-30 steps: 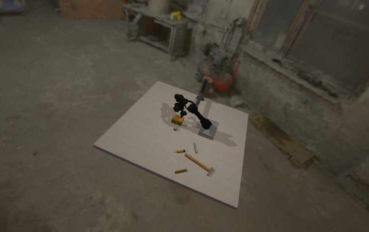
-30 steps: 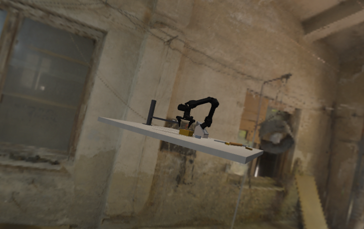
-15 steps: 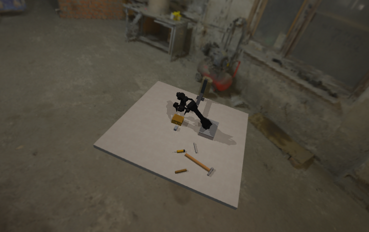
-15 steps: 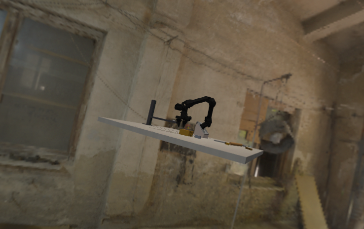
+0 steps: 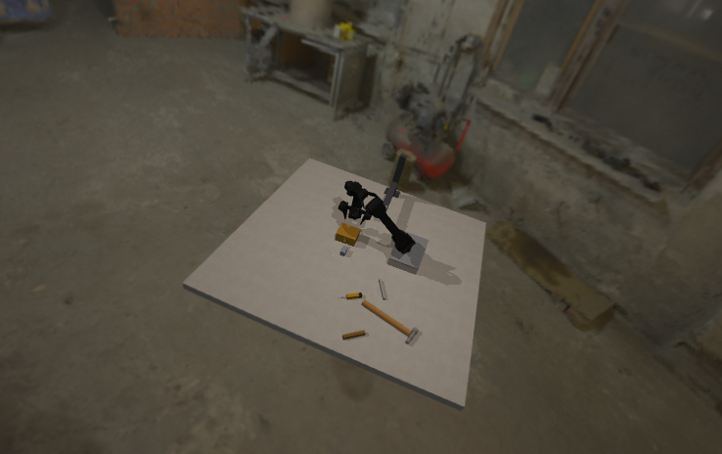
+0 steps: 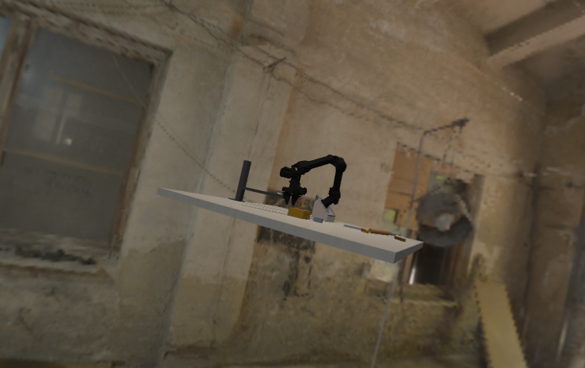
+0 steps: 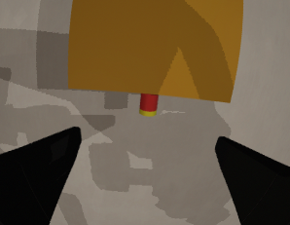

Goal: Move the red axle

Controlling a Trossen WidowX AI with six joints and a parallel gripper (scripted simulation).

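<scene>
In the exterior view, from left to right, I observe a dark grey upright post [image 5: 399, 170] [image 6: 242, 180] on the desk [image 5: 262, 253] [image 6: 212, 205]. Next, my black two-fingered end effector [image 5: 353, 219] [image 6: 290, 202] [image 7: 152, 139] is positioned above the desk, fingers wide apart, nothing between them. The orange rectangular beam [image 5: 346, 234] [image 6: 298, 212] [image 7: 151, 43] follows; in the wrist view, the red cylindrical axle [image 7: 149, 102] protrudes from it, yellow end exposed. A small blue-grey block [image 5: 343, 250] [image 6: 318, 220] is located near the beam. Farther right lies a wooden-handled hammer [image 5: 386, 317] [image 6: 379, 231].
</scene>
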